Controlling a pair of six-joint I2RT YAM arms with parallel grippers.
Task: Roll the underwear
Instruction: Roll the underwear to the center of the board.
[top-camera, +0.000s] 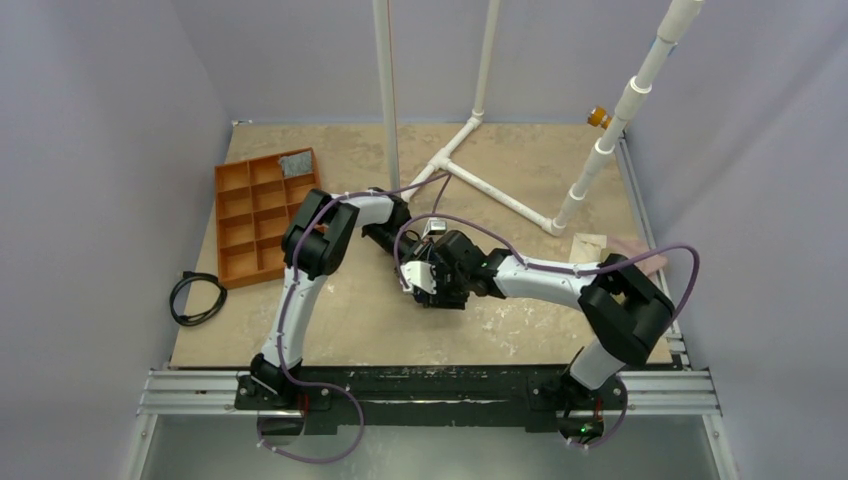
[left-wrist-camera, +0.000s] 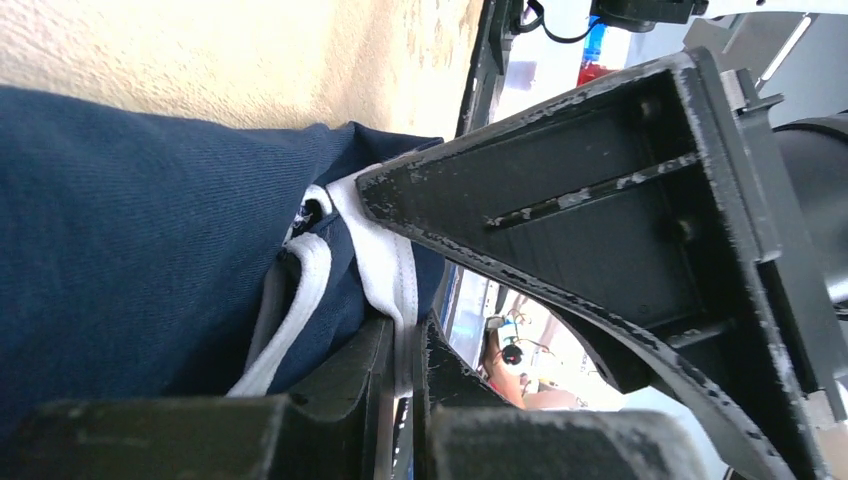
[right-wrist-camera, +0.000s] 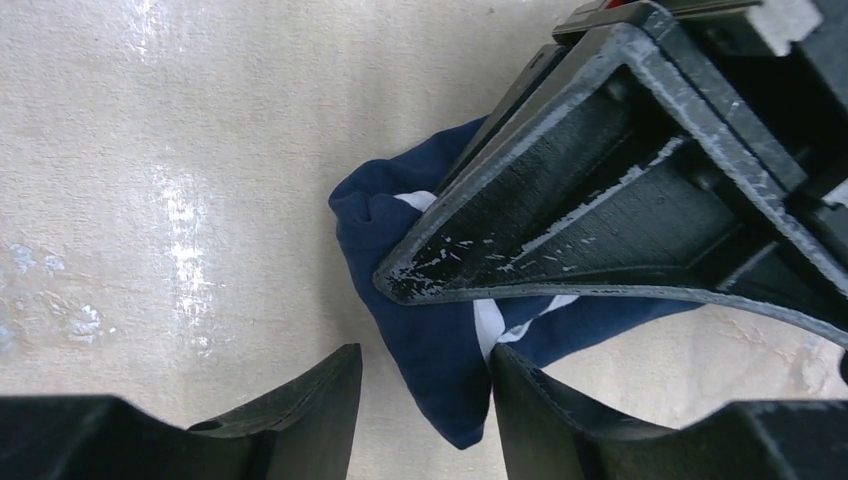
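Observation:
The underwear (right-wrist-camera: 430, 335) is a bunched navy-blue cloth with white trim, lying on the beige table. My left gripper (left-wrist-camera: 405, 350) is shut on its white trim (left-wrist-camera: 385, 270), and the navy cloth (left-wrist-camera: 130, 230) fills the left of that view. My right gripper (right-wrist-camera: 425, 385) is open, its fingers (right-wrist-camera: 320, 395) on either side of the lower end of the cloth. The left finger (right-wrist-camera: 560, 210) crosses above the cloth in the right wrist view. In the top view both grippers, the left (top-camera: 405, 250) and the right (top-camera: 440, 280), meet at mid table and hide the cloth.
An orange compartment tray (top-camera: 240, 262) lies at the back left with a grey item (top-camera: 297, 163) in one corner cell. A black cable (top-camera: 197, 297) lies left of the table. A white pipe frame (top-camera: 500, 195) stands at the back. A pale cloth (top-camera: 592, 246) lies at the right edge.

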